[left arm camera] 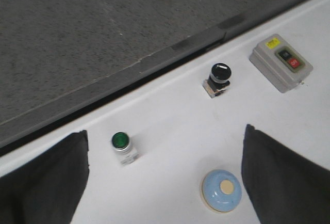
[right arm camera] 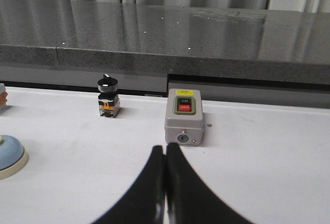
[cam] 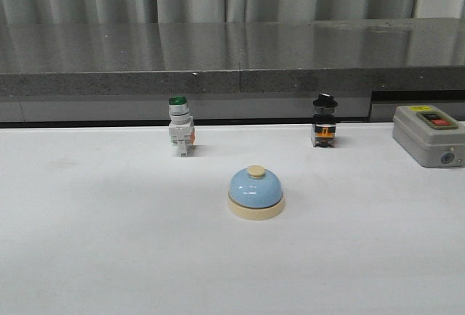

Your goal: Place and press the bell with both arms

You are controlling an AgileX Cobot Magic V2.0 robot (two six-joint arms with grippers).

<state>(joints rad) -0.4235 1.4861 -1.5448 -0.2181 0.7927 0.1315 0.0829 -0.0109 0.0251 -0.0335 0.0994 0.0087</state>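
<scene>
The light-blue bell (cam: pixel 256 193) with a cream base and cream button stands upright near the middle of the white table. It also shows in the left wrist view (left arm camera: pixel 221 190) and at the edge of the right wrist view (right arm camera: pixel 9 156). My left gripper (left arm camera: pixel 165 182) is open and empty, high above the table, its dark fingers (left arm camera: pixel 46 182) wide apart with the bell near one of them. My right gripper (right arm camera: pixel 165 150) is shut and empty, low over the table in front of the grey box. Neither arm shows in the front view.
A green-capped white pushbutton (cam: pixel 180 128) and a black-knobbed switch (cam: pixel 324 122) stand at the back of the table. A grey on/off switch box (cam: pixel 429 135) sits at the back right. A dark stone counter (cam: pixel 232 46) runs behind the table.
</scene>
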